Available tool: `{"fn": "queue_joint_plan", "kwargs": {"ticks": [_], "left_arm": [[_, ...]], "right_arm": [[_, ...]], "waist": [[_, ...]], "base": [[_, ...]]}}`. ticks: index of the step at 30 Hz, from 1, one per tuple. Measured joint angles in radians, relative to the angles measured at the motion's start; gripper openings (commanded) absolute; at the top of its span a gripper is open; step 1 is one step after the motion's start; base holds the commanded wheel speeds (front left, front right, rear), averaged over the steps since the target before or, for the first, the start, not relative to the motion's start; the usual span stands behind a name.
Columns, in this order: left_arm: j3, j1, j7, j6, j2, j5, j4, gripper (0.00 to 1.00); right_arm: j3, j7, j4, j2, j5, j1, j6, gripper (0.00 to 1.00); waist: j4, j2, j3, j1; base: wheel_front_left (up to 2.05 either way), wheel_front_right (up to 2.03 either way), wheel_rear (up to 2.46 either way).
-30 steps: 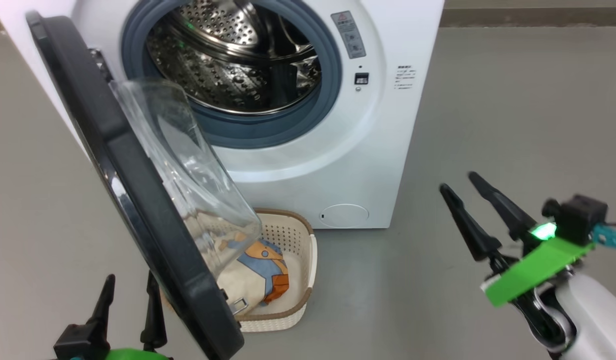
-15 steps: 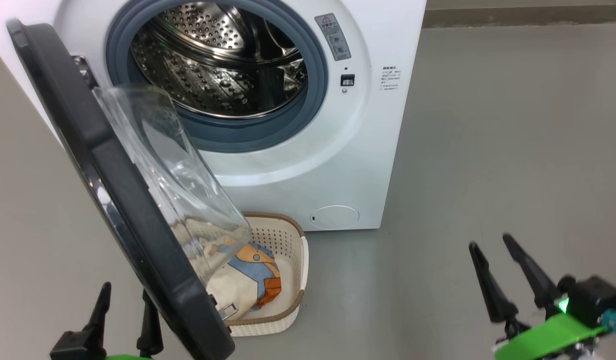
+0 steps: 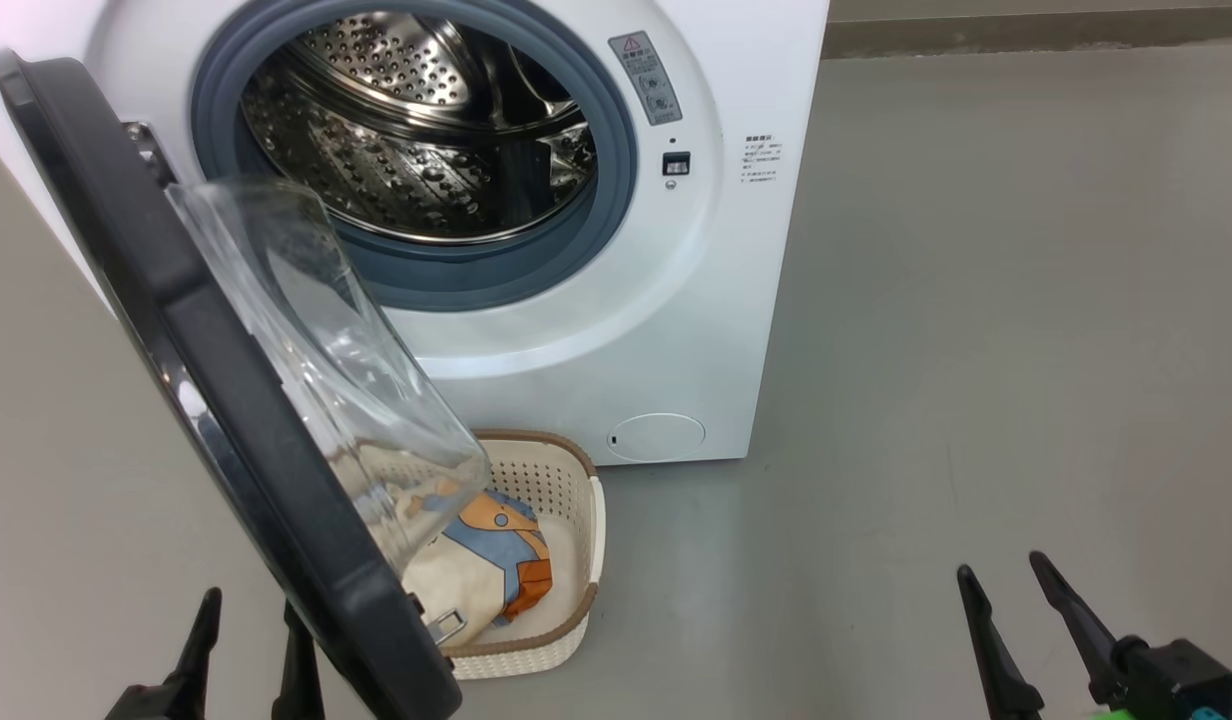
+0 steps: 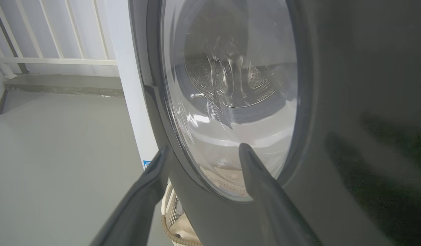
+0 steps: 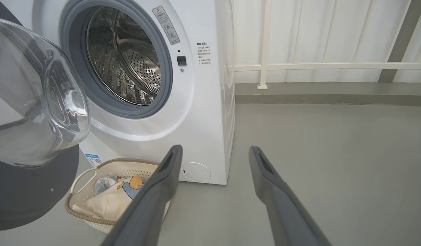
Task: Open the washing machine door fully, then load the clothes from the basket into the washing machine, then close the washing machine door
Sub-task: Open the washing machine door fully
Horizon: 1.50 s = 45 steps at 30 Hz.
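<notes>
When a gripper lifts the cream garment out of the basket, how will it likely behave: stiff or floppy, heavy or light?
The cream garment lies in soft folds, so it will probably hang limp. It looks thin, so likely light. The small plastic basket might shift if cloth catches it.

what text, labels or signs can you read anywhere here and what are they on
Nothing here is sharp enough to quote.
Grey sticker on the washing machine front, beside the opening: red warning triangle, print too small.
Block of small black print right of it: too small.
Blue label at the machine's lower corner: too small.
</notes>
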Motion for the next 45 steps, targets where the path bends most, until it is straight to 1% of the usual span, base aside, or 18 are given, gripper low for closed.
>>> {"fn": "queue_joint_plan", "kwargs": {"ticks": [5, 12, 16, 27, 28, 29, 30, 37, 41, 43, 45], "left_arm": [[-0.002, 0.003, 0.000, 0.000, 0.000, -0.001, -0.007, 1.00], [-0.002, 0.016, 0.000, 0.007, 0.000, -0.004, -0.009, 1.00], [-0.003, 0.020, 0.000, 0.007, 0.000, -0.004, -0.008, 1.00], [-0.002, 0.020, 0.000, 0.007, 0.000, -0.004, -0.007, 1.00], [-0.002, 0.020, 0.000, 0.007, 0.000, -0.004, -0.005, 0.80], [-0.002, 0.020, 0.000, 0.007, 0.000, -0.004, -0.002, 0.21], [-0.002, 0.020, 0.000, 0.007, 0.000, -0.004, 0.001, 0.00], [0.016, 0.020, 0.000, 0.018, 0.000, -0.012, 0.018, 0.00], [0.066, 0.020, 0.000, 0.042, 0.000, -0.027, 0.003, 0.00], [0.104, 0.019, 0.000, 0.057, 0.000, -0.025, -0.029, 0.00], [0.143, 0.017, 0.000, 0.082, 0.000, -0.014, -0.073, 0.00]], "right_arm": [[-0.036, 0.000, 0.001, 0.021, -0.046, 0.026, 0.001, 1.00], [-0.072, 0.000, 0.009, 0.042, -0.055, 0.037, 0.001, 1.00], [-0.077, 0.000, 0.013, 0.052, -0.056, 0.037, 0.001, 1.00], [-0.077, 0.000, 0.028, 0.053, -0.056, 0.037, 0.001, 1.00], [-0.077, 0.000, 0.029, 0.053, -0.056, 0.037, 0.001, 1.00], [-0.077, 0.000, 0.030, 0.053, -0.056, 0.037, 0.001, 1.00], [-0.077, 0.000, 0.031, 0.053, -0.056, 0.037, 0.001, 1.00], [-0.084, 0.000, 0.036, 0.053, -0.065, 0.037, 0.001, 1.00], [-0.087, 0.000, 0.037, 0.054, -0.065, 0.037, 0.001, 1.00], [-0.089, 0.000, 0.037, 0.054, -0.065, 0.038, 0.001, 1.00], [-0.090, 0.000, 0.037, 0.054, -0.065, 0.039, 0.001, 1.00]], "waist": [[0.002, 0.0000, -0.003, 0.0000], [0.006, 0.0000, -0.004, 0.0000], [0.008, 0.0000, -0.004, 0.0000], [0.010, 0.0000, -0.004, 0.0000], [0.011, 0.0000, -0.004, 0.0000], [0.011, 0.0000, -0.005, 0.0000], [0.011, 0.0000, -0.005, 0.0000], [0.016, 0.0000, -0.010, 0.0000], [0.022, 0.0000, -0.014, 0.0000], [0.025, -0.0001, -0.017, 0.0000], [0.029, 0.0000, -0.019, 0.0000]], "base": [[0.00, 0.00, 0.00], [0.00, 0.00, 0.00], [0.00, 0.00, 0.00], [0.00, 0.00, 0.00], [0.00, 0.00, 0.00], [0.00, 0.00, 0.00], [0.00, 0.00, 0.00], [0.00, 0.00, 0.00], [0.00, 0.00, 0.00], [0.00, 0.00, 0.00], [0.00, 0.00, 0.00]]}}
